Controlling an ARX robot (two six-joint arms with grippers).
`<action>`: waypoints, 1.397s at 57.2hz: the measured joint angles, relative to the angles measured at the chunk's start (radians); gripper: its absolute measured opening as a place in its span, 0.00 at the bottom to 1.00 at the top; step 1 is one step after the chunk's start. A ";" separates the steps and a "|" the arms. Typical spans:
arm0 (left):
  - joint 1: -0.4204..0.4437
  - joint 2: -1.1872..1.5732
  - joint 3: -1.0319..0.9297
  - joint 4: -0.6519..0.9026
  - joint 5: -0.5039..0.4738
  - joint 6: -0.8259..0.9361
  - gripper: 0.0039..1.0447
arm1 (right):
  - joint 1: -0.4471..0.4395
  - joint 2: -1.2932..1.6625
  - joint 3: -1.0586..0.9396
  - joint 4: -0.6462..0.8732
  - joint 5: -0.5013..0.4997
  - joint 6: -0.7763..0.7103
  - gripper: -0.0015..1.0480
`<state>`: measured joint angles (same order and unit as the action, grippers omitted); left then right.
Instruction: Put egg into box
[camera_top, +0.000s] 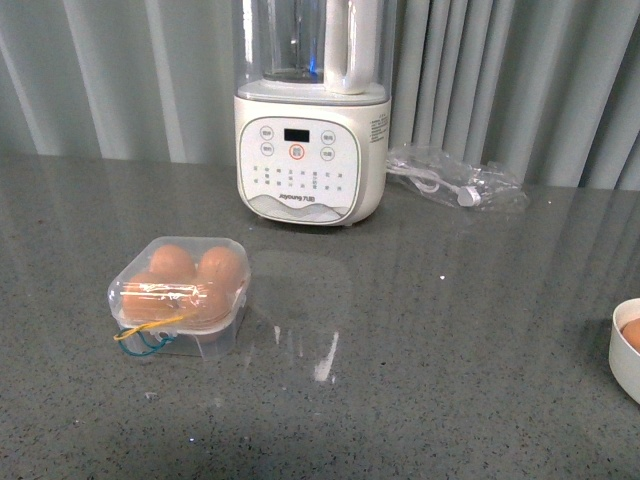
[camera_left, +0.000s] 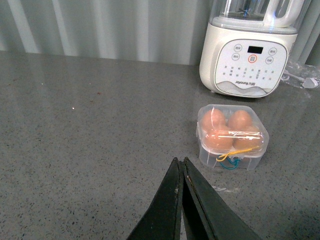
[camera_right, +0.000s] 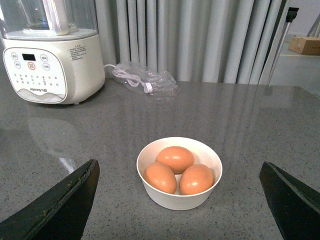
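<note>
Front view: grey speckled countertop (camera_top: 430, 340) with a white Joyoung blender (camera_top: 311, 120) at the back centre, in front of pale pleated curtains (camera_top: 120, 80). Just beside the blender, on the robot's right, lies a clear plastic bag holding a white power cord (camera_top: 455, 178). The box (camera_top: 180, 293), a small clear plastic egg case, sits on the counter in front of the blender and toward the robot's left; lid is down, brown eggs visible through it, yellow and blue elastic bands (camera_top: 150, 335) at its near edge. Four eggs inside can be counted through the glare. White bowl (camera_top: 627, 350) is cut by the right edge of the front view, well apart from the box. Right wrist view: bowl holds three brown eggs; the egg (camera_right: 175, 159) farthest from the camera touches the other two. Right gripper (camera_right: 182, 200) is spread wide, fingers either side of the bowl, apart from it, holding nothing. Left wrist view: left gripper (camera_left: 181, 165) fingers pressed together, empty, near the box but not touching it.
</note>
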<state>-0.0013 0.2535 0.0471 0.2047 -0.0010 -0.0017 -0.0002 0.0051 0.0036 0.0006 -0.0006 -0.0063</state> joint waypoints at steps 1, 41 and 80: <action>0.000 -0.005 -0.002 -0.004 0.000 0.000 0.03 | 0.000 0.000 0.000 0.000 0.000 0.000 0.93; 0.000 -0.250 -0.019 -0.204 0.000 -0.001 0.10 | 0.000 0.000 0.000 0.000 0.000 0.000 0.93; 0.000 -0.250 -0.019 -0.204 0.000 0.000 0.94 | 0.000 0.000 0.000 0.000 0.000 0.000 0.93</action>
<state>-0.0013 0.0036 0.0277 0.0006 -0.0006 -0.0021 -0.0002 0.0051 0.0036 0.0006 -0.0006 -0.0063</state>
